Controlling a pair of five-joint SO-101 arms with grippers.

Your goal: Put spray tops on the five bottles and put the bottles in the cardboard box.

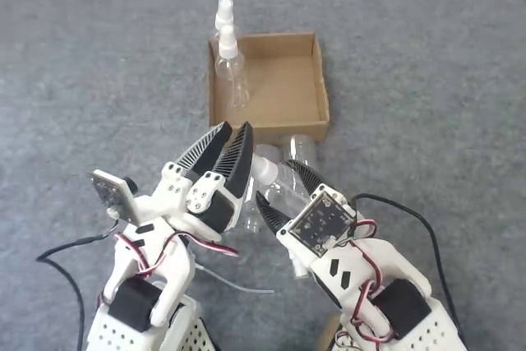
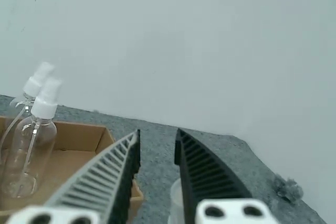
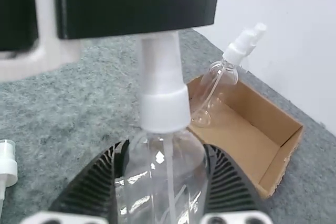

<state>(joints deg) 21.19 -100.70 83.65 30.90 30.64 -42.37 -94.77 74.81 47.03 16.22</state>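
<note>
Right wrist view: bottle [image 3: 160, 182] w/ spray top [image 3: 164, 98] in right pincer [image 3: 164, 153].

Can't count clear bottles [image 1: 302, 151], lower centre of high view: half under left hand [image 1: 237, 129] and right hand [image 1: 281, 182]. Only a sliver of loose spray top [image 3: 5, 169], edge-clipped.

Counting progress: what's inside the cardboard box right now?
One spray-topped bottle stands upright inside the cardboard box, by a side wall. A second bottle with a top shows right behind it; its base is covered, so whether it's inside is unclear.
</note>
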